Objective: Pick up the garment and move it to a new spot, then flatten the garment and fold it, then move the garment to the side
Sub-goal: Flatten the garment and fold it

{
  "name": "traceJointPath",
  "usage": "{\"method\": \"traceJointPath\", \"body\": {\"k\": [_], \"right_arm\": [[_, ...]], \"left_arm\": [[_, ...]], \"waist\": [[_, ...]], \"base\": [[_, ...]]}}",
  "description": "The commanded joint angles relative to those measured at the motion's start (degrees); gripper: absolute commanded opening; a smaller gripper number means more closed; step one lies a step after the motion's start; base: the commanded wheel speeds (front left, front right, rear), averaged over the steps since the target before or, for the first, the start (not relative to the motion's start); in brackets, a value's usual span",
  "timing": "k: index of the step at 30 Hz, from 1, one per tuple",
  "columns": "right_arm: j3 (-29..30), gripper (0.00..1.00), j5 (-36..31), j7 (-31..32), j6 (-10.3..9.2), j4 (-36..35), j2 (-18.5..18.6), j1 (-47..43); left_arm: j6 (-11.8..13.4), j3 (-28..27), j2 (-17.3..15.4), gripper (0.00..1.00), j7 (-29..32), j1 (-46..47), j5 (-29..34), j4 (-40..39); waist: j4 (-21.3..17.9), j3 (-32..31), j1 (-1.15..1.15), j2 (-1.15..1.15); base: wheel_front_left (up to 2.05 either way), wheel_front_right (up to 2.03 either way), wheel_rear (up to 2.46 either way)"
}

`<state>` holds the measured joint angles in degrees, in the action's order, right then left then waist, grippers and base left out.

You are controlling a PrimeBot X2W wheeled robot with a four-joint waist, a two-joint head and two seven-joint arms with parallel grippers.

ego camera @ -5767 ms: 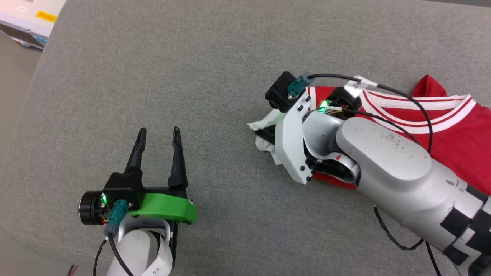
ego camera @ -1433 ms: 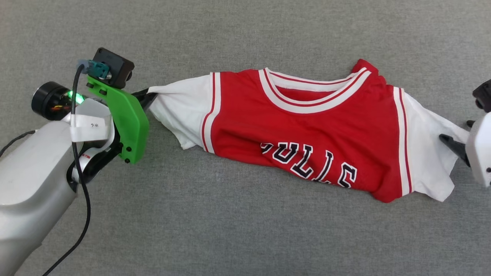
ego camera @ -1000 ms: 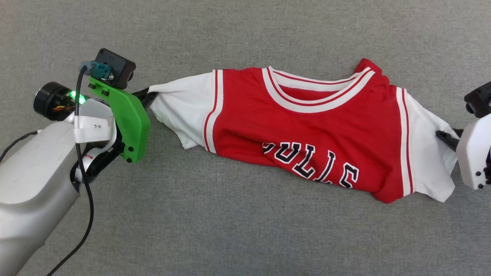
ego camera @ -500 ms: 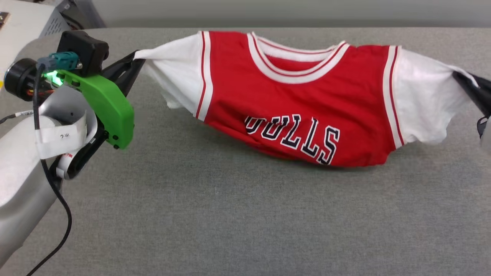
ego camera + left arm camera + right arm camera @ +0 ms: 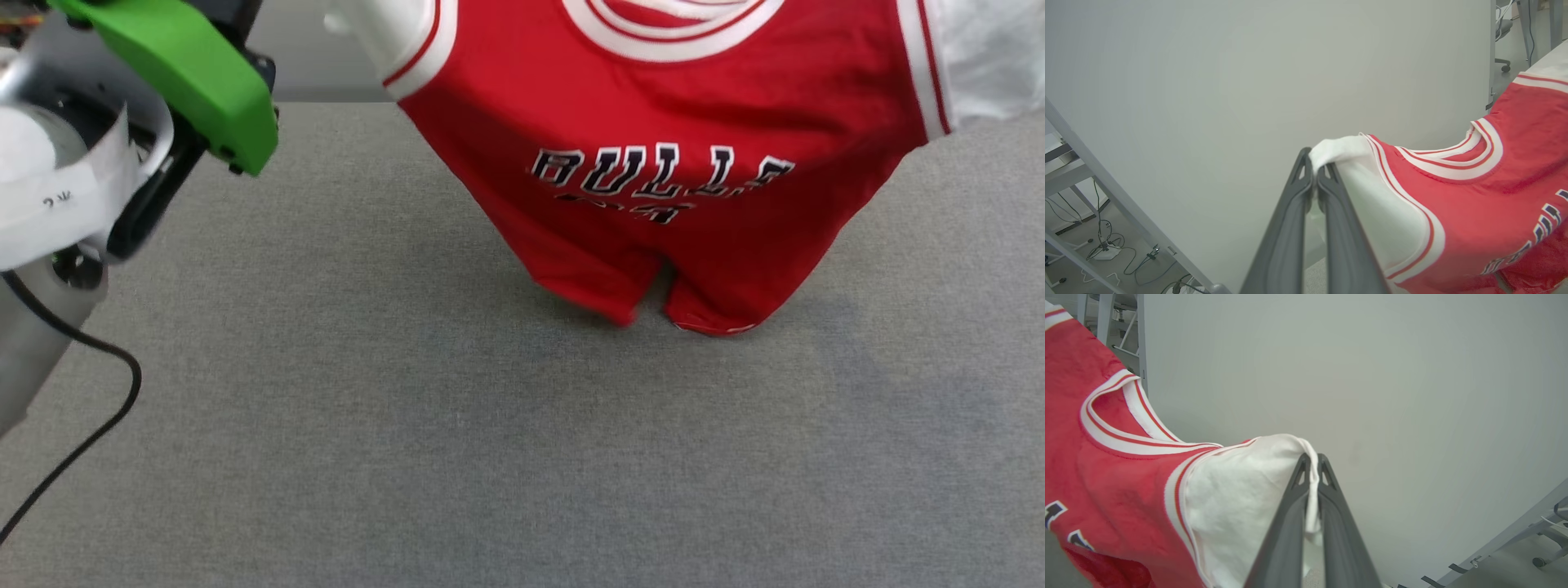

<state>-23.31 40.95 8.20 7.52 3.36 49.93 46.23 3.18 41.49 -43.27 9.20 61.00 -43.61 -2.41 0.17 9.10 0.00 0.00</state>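
The garment [image 5: 678,98], a red jersey T-shirt with white sleeves and black "BULLS" lettering, hangs in the air above the grey surface [image 5: 490,457], its hem dangling just over the fabric. In the left wrist view my left gripper [image 5: 1315,169] is shut on one white sleeve [image 5: 1339,149]. The right wrist view has my right gripper [image 5: 1312,461] shut on the other white sleeve [image 5: 1241,486]. In the head view the green mount of my left wrist [image 5: 188,73] sits at the upper left, and the fingertips are cut off by the top edge.
A black cable [image 5: 90,425] loops down from my left arm at the lower left. A plain pale wall [image 5: 1249,81] stands behind the raised shirt. Metal frame legs and floor cables [image 5: 1098,245] lie off to the side of the surface.
Both grippers have lifted the shirt by its sleeves, from lying stretched on the surface to hanging in the air. The head view has tilted as well.
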Motion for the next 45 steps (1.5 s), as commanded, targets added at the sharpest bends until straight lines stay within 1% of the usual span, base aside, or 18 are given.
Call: {"method": "traceJointPath", "body": {"k": [1,5,8,9,10,12,19,21,25,29,34,39,43,45], "right_arm": [[0.6,0.00,-1.1,0.8,-0.03,-0.6,-0.6,2.2],[1.0,0.00,-4.0,3.8,-0.03,-1.1,-1.5,8.1],[0.7,0.00,-6.3,5.4,-0.03,0.5,-2.6,14.6],[0.5,0.00,-7.1,5.7,-0.03,1.7,-3.1,17.3],[0.0,0.00,-8.4,6.9,-0.03,5.4,-4.7,24.5],[-0.5,0.00,-9.4,7.2,-0.03,8.0,-5.8,29.7],[-3.7,0.00,-13.3,5.1,-0.03,16.8,-9.1,45.9],[-4.7,0.00,-14.4,3.8,-0.03,19.8,-10.3,49.9],[-6.9,0.00,-16.0,0.5,-0.03,25.4,-12.1,55.5],[-9.7,0.00,-15.9,-2.1,-0.03,30.2,-13.6,58.4],[-13.4,0.00,-14.1,-5.5,-0.03,34.7,-14.8,57.7],[-16.8,0.00,-10.5,-10.5,-0.03,38.9,-16.9,52.2],[-19.5,0.00,-7.2,-13.9,-0.03,39.9,-17.8,45.8],[-21.0,0.00,-5.5,-15.4,-0.03,39.7,-17.5,42.1]], "left_arm": [[-0.6,-0.5,0.9,0.00,0.2,2.6,0.9,0.6],[-1.9,-0.9,3.4,0.00,0.9,9.5,2.1,3.2],[-3.3,-1.1,5.4,0.00,1.5,15.8,3.2,6.4],[-3.8,-1.2,6.3,0.00,1.6,18.1,3.6,7.9],[-4.8,-2.1,8.0,0.00,1.0,24.9,5.1,11.7],[-5.4,-3.2,9.5,0.00,0.6,29.4,5.0,14.4],[-7.4,-4.5,12.9,0.00,-2.4,43.0,7.2,25.3],[-7.7,-5.1,13.7,0.00,-4.2,45.9,7.6,28.4],[-8.4,-5.3,14.9,0.00,-7.0,48.8,7.9,33.7],[-9.3,-4.6,15.1,0.00,-9.2,49.2,7.8,37.6],[-10.0,-3.3,14.9,0.00,-11.5,46.0,6.9,41.1],[-10.3,-2.3,14.4,0.00,-15.1,38.7,4.9,44.3],[-10.5,-1.6,13.6,0.00,-17.8,31.0,3.1,44.8],[-10.5,-1.6,13.2,0.00,-19.1,26.6,2.0,44.5]], "waist": [[0.0,1.1,0.00,0.00],[-0.3,4.3,0.00,0.00],[-0.6,7.9,0.00,0.00],[-0.7,9.2,0.00,0.00],[-0.9,12.8,0.00,0.00],[-1.1,15.1,0.00,0.00],[-0.9,19.9,0.00,0.00],[-0.8,20.6,0.00,0.00],[-0.6,21.2,0.00,0.00],[-0.5,21.7,0.00,0.00],[-0.6,21.8,0.00,0.00],[-0.9,19.8,0.00,0.00],[-1.0,17.4,0.00,0.00],[-0.8,16.0,0.00,0.00]], "base": [[0.00,0.00,0.00],[0.00,0.00,0.00],[0.00,0.00,0.00],[0.00,0.00,0.00],[0.00,0.00,0.00],[0.00,0.00,0.00],[0.00,0.00,0.00],[0.00,0.00,0.00],[0.00,0.00,0.00],[0.00,0.00,0.00],[0.00,0.00,0.00],[0.00,0.00,0.00],[0.00,0.00,0.00],[0.00,0.00,0.00]]}}
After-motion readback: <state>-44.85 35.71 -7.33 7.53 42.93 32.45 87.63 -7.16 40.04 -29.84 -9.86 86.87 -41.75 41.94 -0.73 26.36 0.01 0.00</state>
